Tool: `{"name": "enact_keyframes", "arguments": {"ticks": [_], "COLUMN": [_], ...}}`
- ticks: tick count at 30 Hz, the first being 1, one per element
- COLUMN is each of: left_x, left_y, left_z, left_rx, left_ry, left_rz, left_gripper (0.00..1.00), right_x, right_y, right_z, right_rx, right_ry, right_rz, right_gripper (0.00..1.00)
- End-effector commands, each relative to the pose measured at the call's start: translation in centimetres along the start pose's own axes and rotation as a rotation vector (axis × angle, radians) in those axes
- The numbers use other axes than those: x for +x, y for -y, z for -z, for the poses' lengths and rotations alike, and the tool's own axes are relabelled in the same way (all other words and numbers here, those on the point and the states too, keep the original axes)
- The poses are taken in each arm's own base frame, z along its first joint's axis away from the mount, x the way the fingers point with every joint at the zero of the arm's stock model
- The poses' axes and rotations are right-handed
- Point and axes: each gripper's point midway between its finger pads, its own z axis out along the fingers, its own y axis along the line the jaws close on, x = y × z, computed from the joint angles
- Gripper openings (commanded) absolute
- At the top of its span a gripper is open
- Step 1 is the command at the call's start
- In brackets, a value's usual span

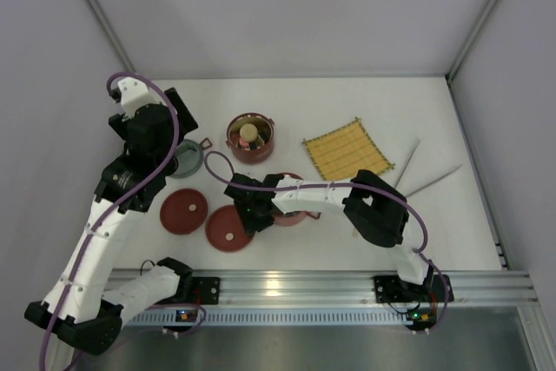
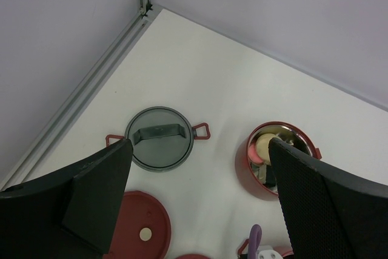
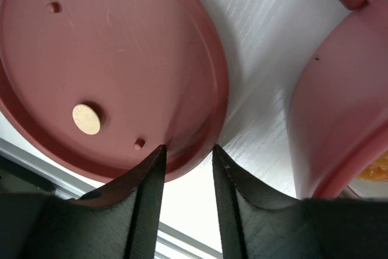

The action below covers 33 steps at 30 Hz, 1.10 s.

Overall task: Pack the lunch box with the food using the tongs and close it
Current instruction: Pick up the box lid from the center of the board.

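Observation:
One dark-red lunch box bowl (image 1: 250, 138) stands at the back centre with food in it, a cream piece (image 2: 265, 145) and a pink piece (image 2: 254, 156) among them. A second bowl (image 3: 339, 119) lies under my right arm, an orange piece (image 3: 376, 171) showing inside. Two flat red lids (image 1: 184, 212) (image 1: 229, 228) lie near the front. My right gripper (image 3: 188, 147) is low over the nearer lid (image 3: 109, 59), jaws narrowly open astride its rim. My left gripper (image 2: 200, 147) hangs wide open and empty above a grey lid (image 2: 159, 137). The tongs (image 1: 432, 181) lie at the right.
A square yellow woven mat (image 1: 347, 149) lies right of centre, between the bowls and the tongs. Grey walls close in the table at the back and on both sides. An aluminium rail (image 1: 287, 284) runs along the near edge.

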Motion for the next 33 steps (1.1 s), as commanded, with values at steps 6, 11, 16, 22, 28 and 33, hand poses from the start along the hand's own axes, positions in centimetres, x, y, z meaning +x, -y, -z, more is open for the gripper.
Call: {"name": "enact_keyframes", "arguments": {"ticks": [6,11,16,22,28,33], "left_x": [-0.7,-0.8,-0.7,-0.8,-0.9,-0.9], "left_y": [0.1,0.0,0.1,0.2,0.6,1.0], "left_z": [0.3,0.5,0.5,0.5,0.5,0.4], "left_rx": [0.021,0.024,0.029,0.031,0.045,0.059], "left_ry": [0.024,0.025,0.023,0.023,0.021,0.014], "left_rz": [0.025,0.029,0.032,0.037,0.048,0.058], "left_gripper": [0.99,0.99,0.99,0.99,0.99,0.99], "right_x": [-1.4,-1.9,-2.8,-4.5,-7.3,-9.5], "right_y": [-1.2,-1.6,-2.2,-3.7,-5.1,-3.5], "right_z": [-0.7,-0.3,0.8,3.4,7.3,10.9], "right_rx": [-0.016,-0.02,-0.021,-0.066,-0.089,-0.062], "right_ry": [0.07,0.088,0.112,0.157,0.236,0.294], "right_rz": [-0.024,-0.018,0.0,0.018,0.048,0.043], "right_gripper": [0.21,0.15,0.09,0.06,0.06,0.06]}}
